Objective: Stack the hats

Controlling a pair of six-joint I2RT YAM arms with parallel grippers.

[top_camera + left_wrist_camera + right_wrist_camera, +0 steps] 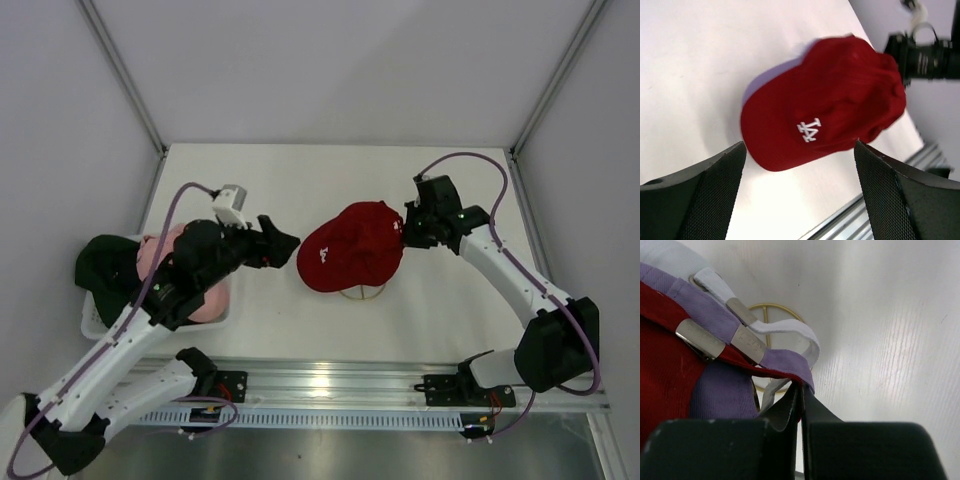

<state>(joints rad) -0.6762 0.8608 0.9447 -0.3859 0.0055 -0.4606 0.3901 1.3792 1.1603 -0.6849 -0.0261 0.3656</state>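
Bright; soft shadow beside red hat (830, 100)

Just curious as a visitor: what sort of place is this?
Probably a lab test cell: blank white walls box in a white table, and a left arm and right arm are bolted to a metal rail at its edge.

right gripper (801, 402): clamped flat, sliver of red fabric between jaws | red cap (665, 375): fills left side, edge running into the grip | lavender strap (720, 390): alongside that edge, one metal clasp (700, 339) on it | white strap (785, 335): looping just behind | gold wire ring (771, 306): beyond, on white table (890, 340)
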